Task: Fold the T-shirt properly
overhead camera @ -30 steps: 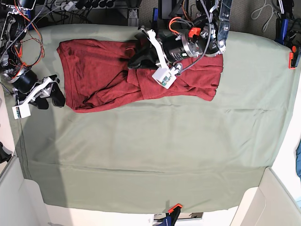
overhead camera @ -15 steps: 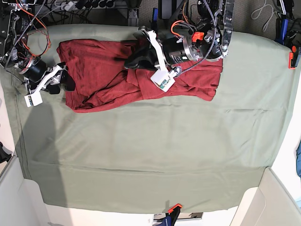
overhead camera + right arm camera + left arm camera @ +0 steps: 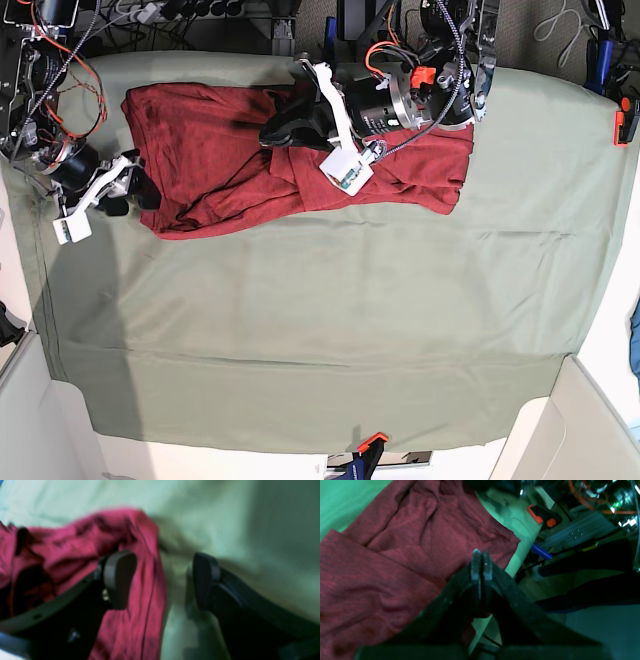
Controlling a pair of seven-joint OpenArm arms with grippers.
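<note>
The dark red T-shirt (image 3: 210,150) lies crumpled across the back of the table, with folds bunched at its middle. My left gripper (image 3: 272,130) hovers over those folds. In the left wrist view the left gripper (image 3: 480,553) is shut, with no cloth between its tips, and the T-shirt (image 3: 395,555) lies below it. My right gripper (image 3: 140,188) is at the shirt's left edge. In the right wrist view the right gripper (image 3: 162,580) is open and straddles the hem of the T-shirt (image 3: 140,542). One pad (image 3: 120,580) is over red cloth, the other over green.
The sage-green table cloth (image 3: 350,320) covers the whole table. Orange clamps hold it at the right edge (image 3: 625,120) and the front edge (image 3: 372,440). Cables and gear crowd the back edge (image 3: 180,15). White walls (image 3: 585,420) rise at the front corners.
My right arm has come down a little at the shirt's left edge, jaws still open. My left gripper has shifted slightly left over the bunched folds, still shut.
</note>
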